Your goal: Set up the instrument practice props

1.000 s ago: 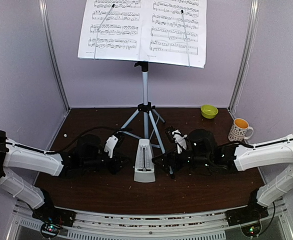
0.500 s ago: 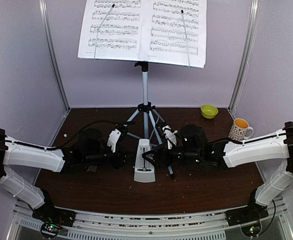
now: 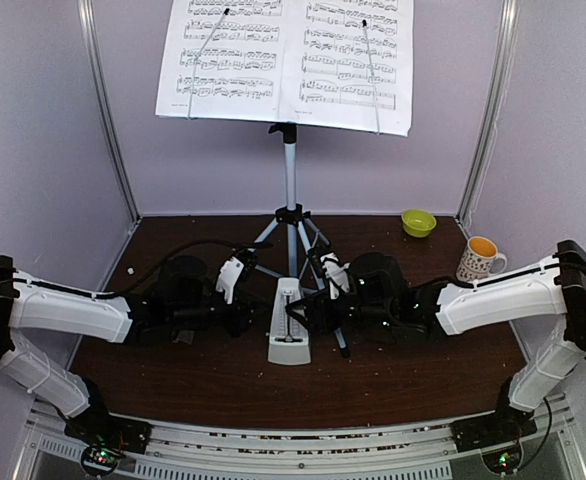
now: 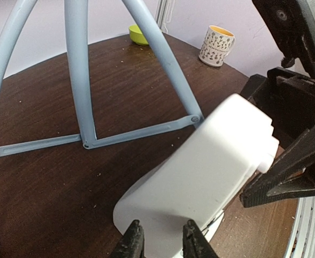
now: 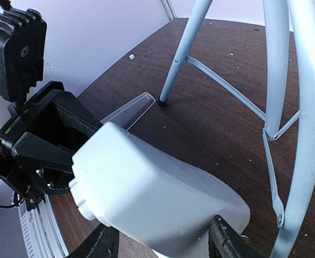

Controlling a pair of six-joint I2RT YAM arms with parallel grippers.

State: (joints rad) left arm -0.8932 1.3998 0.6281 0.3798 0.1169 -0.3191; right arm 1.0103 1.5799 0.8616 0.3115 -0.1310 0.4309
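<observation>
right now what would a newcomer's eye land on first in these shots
The open sheet music on the tall music stand at the back centre dominates the top view. Below it, mid-table, the white metronome sits between both arms: the left tool is beside its upper body and the right tool straddles its body. An orange-lined mug and a green bowl add colour at the back right.

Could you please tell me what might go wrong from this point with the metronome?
1. The left fingers are beside the upper body of the metronome while the right fingers straddle its body; opposing pushes could tip or twist it.
2. The legs of the music stand rise right beside both wrists; a bump might shake it and slide the sheet-music pages off.
</observation>
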